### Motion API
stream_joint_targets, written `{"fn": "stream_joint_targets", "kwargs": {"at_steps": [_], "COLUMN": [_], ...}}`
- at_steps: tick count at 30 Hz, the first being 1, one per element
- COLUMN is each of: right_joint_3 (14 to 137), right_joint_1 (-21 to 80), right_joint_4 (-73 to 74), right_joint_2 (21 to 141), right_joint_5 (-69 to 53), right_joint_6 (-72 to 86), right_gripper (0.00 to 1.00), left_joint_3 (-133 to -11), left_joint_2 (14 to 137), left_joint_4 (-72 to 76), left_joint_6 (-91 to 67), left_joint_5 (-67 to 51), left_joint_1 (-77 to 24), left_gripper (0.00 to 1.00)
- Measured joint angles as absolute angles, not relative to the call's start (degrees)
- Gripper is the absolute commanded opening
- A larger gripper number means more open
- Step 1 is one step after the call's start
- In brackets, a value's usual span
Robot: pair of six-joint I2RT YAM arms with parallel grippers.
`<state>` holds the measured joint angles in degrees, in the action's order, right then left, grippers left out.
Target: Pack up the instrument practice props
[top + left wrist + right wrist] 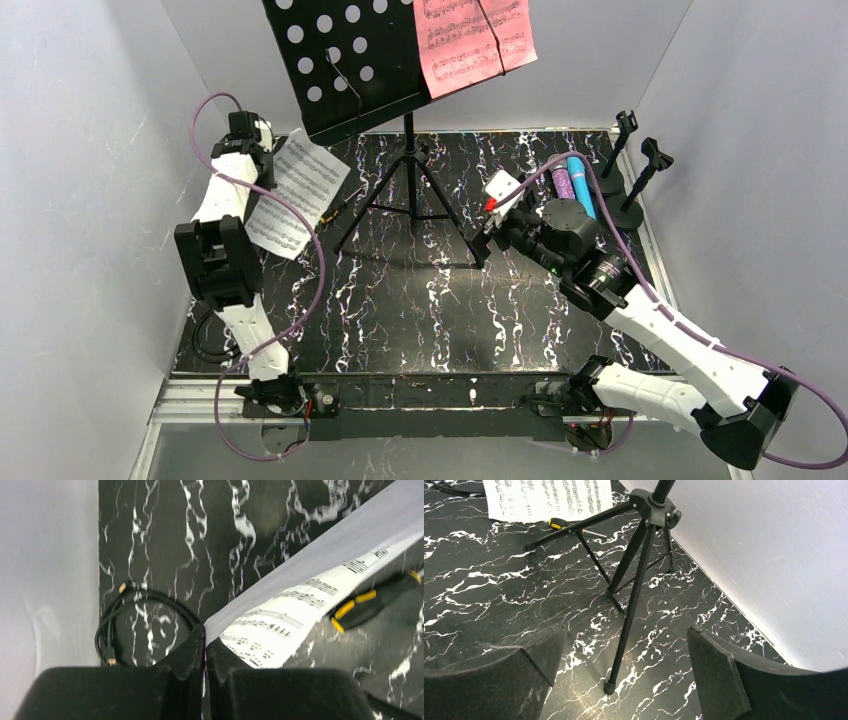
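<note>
Left end effector clenched on the edge of the white paper music sheet, which sits over the far-left of the black marble-pattern bench. Right end effector released, empty, facing the black tripod stand. Pink paper music sheet is up on the stand's perforated plate. Blue cylindrical microphone and purple glitter microphone lie side by side far-right.

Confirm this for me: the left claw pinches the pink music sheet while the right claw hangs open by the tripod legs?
Not pink: the left wrist view shows the left gripper pinching the white music sheet. The right gripper does hang open by the tripod legs.
</note>
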<state>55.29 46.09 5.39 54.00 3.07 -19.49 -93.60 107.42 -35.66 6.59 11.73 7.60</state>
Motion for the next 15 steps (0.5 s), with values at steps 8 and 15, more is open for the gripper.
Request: {"fn": "stream_joint_targets", "kwargs": {"at_steps": [8,15], "right_joint_3": [54.5,54.5], "right_joint_1": [46.1,46.1], "right_joint_4": [2.9,2.5], "right_joint_2": [56.4,59.8], "right_joint_5": [5.7,7.7], "right_joint_6": [-19.3,-17.8], "right_gripper": [0.99,0.99], "left_joint_3": [-107.5,-115.8], "left_joint_2": [122.2,132.3], "left_joint_4": [-33.3,-32.7], "left_joint_6": [4.1,2.8], "left_joint_5": [5.4,0.3], "left_joint_1": [12.2,14.9], "left_gripper": [0.0,0.0]}}
